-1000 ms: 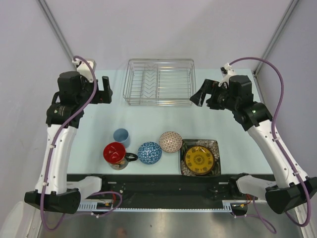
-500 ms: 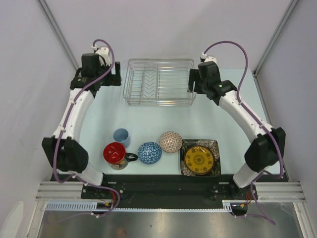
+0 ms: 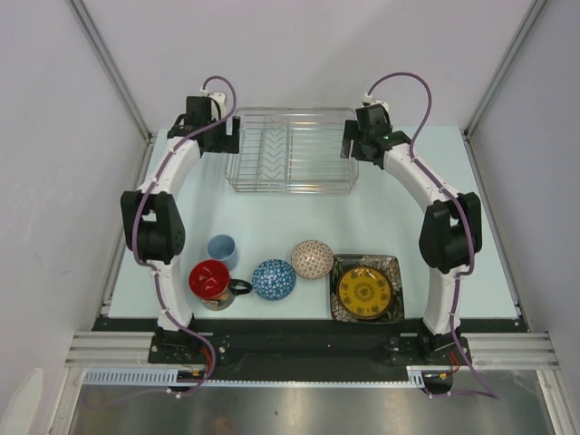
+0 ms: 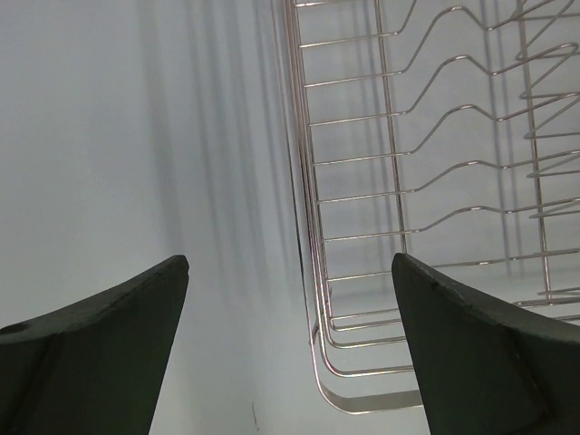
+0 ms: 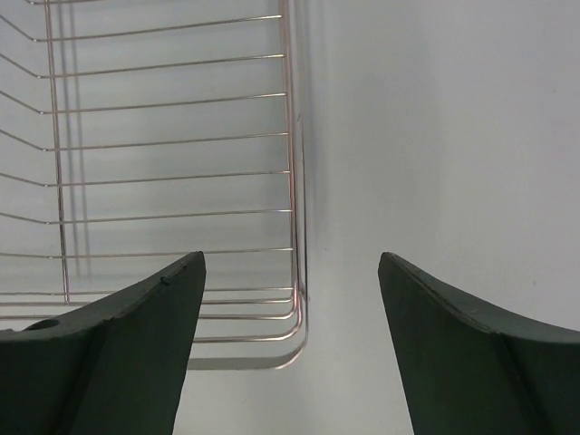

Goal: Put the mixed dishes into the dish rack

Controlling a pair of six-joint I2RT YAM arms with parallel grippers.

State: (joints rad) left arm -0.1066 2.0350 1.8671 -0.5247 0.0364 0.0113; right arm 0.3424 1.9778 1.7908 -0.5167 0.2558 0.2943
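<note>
One dish rack stands at the middle of the far edge of the counter, with no dish in it. All six dishes sit in a loose row along the near edge. There is one light-blue cup towards the near left corner. One red-inside mug stands just nearer than the cup, its black handle pointing right. The first of two bowls, the blue-patterned bowl, lies close beside that handle, and the reddish-white bowl lies just to its right and a little farther back. One dark square plate with a yellow round plate on it lies right of both bowls, at the middle-right of the near edge. Two arms reach to the far edge, one at each end of the rack. The left pincer hangs at the rack's left end. In its wrist view the pincer is released, its fingers spread wide and holding nothing, with the rack's end wires seen between them. The right pincer hangs at the rack's right end. Its wrist view shows it likewise released and holding nothing, with the rack's corner between the fingers. Whether either pincer touches the wire cannot be told.
</note>
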